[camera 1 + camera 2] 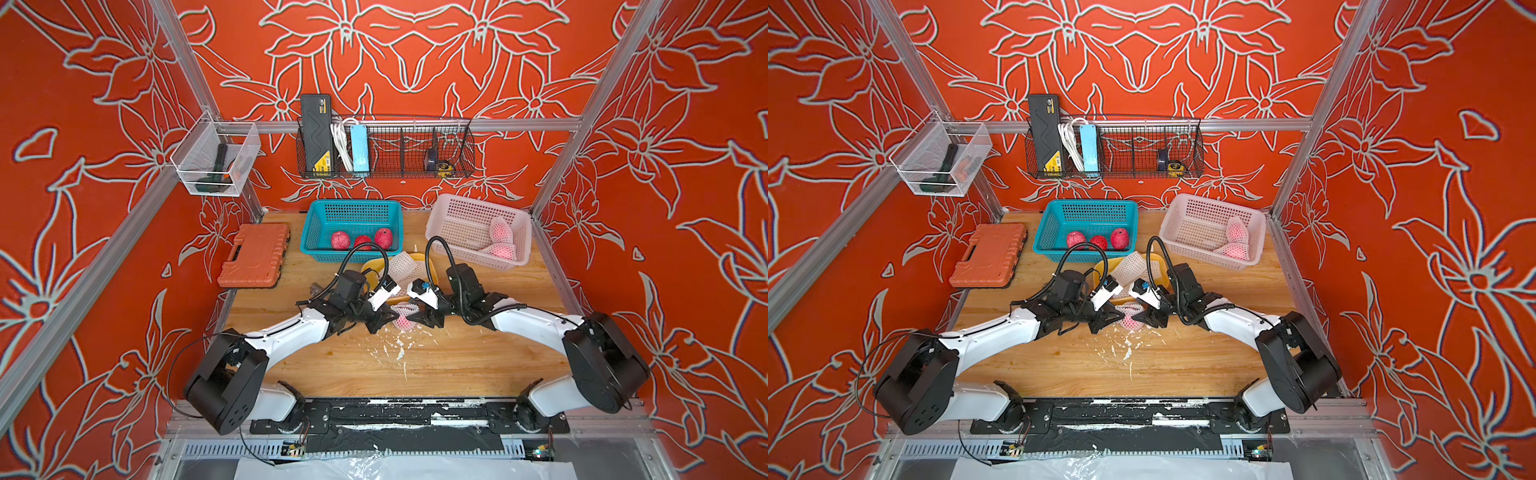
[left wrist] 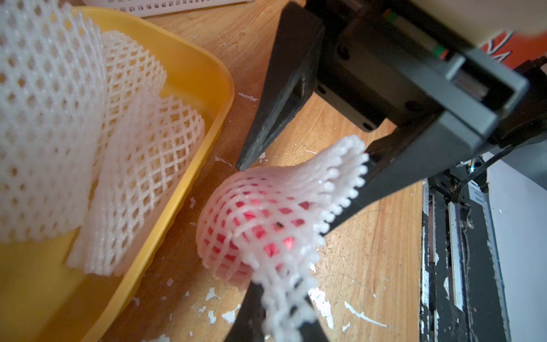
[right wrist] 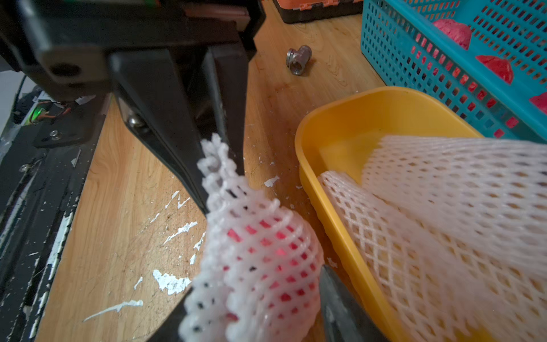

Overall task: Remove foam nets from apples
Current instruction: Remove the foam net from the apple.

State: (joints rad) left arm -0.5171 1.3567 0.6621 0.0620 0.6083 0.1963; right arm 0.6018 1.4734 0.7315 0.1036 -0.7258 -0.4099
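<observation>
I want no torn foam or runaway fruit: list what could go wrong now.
1. The left gripper pinches only the frilled edge of the foam net; it may tear, adding to the crumbs on the table.
2. The right gripper is open, so the apple is unheld and may roll when pulled.

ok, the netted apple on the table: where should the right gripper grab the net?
The net's flared loose end, past the apple, coming in from the side opposite the left gripper, which pinches the other frill. That end stands clear of the apple, so a pinch would probably catch mesh alone.
</observation>
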